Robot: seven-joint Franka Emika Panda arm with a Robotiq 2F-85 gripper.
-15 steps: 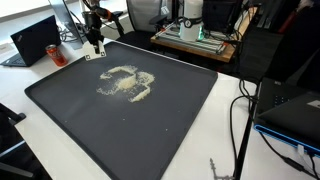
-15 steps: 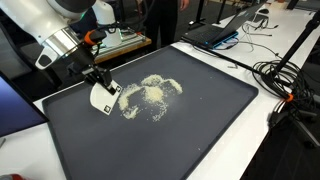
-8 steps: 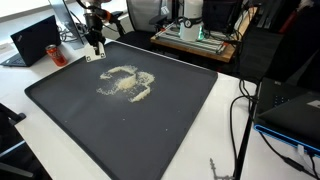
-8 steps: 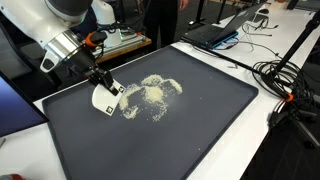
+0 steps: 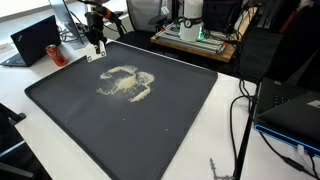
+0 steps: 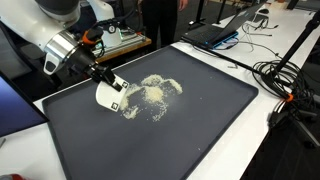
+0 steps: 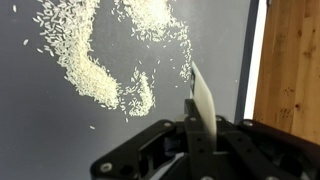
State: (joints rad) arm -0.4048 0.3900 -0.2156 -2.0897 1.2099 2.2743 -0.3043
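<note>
I had the white scraper (image 6: 107,96) pinched between the jaws, which were closed tight on its upper edge. In the wrist view the thin blade (image 7: 203,98) stuck out ahead of the gripper (image 7: 195,126), seen nearly edge-on. In an exterior view the scraper hung below the gripper (image 6: 101,78) with its lower edge held above the black mat (image 6: 200,125). It was over the mat's far-corner region, just beside the scattered rice (image 6: 150,97), with loose grains reaching close to its blade.

The rice (image 5: 127,83) lay in a loose, ragged ring with a denser clump in the middle, roughly in the mat's (image 5: 150,130) upper half. From the wrist, thick curved bands of rice (image 7: 85,60) spread off to one side of the blade, and a wooden strip (image 7: 290,60) ran beyond the mat's edge.

The mat lay on a white table (image 6: 225,150). A laptop (image 5: 35,40) stood off one corner, near the gripper (image 5: 96,44), and cables (image 6: 290,80) trailed well apart on the opposite side.
</note>
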